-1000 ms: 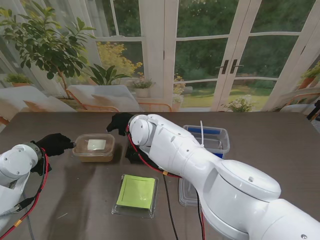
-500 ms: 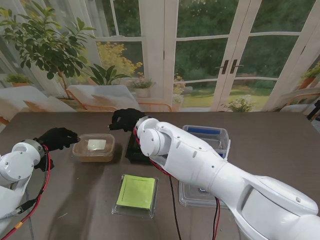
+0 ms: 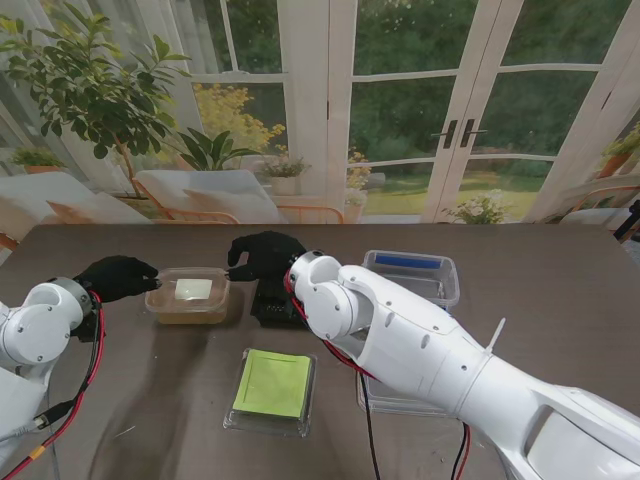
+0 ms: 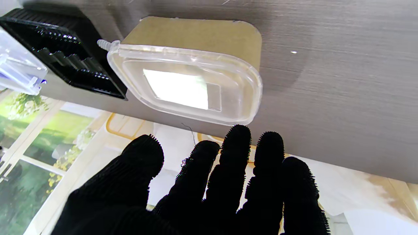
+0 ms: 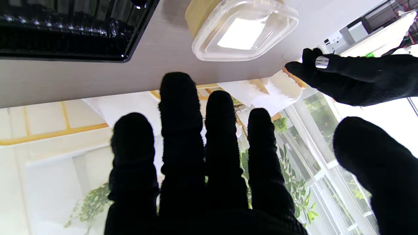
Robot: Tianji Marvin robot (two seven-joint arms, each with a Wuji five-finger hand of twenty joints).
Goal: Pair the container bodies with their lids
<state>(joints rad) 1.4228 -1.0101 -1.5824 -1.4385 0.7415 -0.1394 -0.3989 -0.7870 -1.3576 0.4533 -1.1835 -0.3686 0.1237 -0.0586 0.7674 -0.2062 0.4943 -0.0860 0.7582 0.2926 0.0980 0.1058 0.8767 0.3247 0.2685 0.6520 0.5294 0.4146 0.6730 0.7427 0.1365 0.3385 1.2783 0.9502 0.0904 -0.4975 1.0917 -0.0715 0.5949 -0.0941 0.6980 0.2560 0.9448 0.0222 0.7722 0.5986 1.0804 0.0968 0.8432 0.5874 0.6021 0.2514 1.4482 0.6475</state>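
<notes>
Stand view: the left hand (image 3: 118,277) at nine o'clock and the right hand (image 3: 262,257) at three o'clock flank the lidded brown container (image 3: 188,294), both spread and holding nothing.

The tabletop (image 3: 560,270) was seen as matt, dark wood-grain. Glossy clear plastic formed the lid (image 4: 186,86) on a matt tan container (image 3: 187,296). The ribbed black tray (image 4: 62,55) looked shiny. Both hands (image 4: 209,186) (image 5: 209,163) were covered in black knitted cloth.
</notes>
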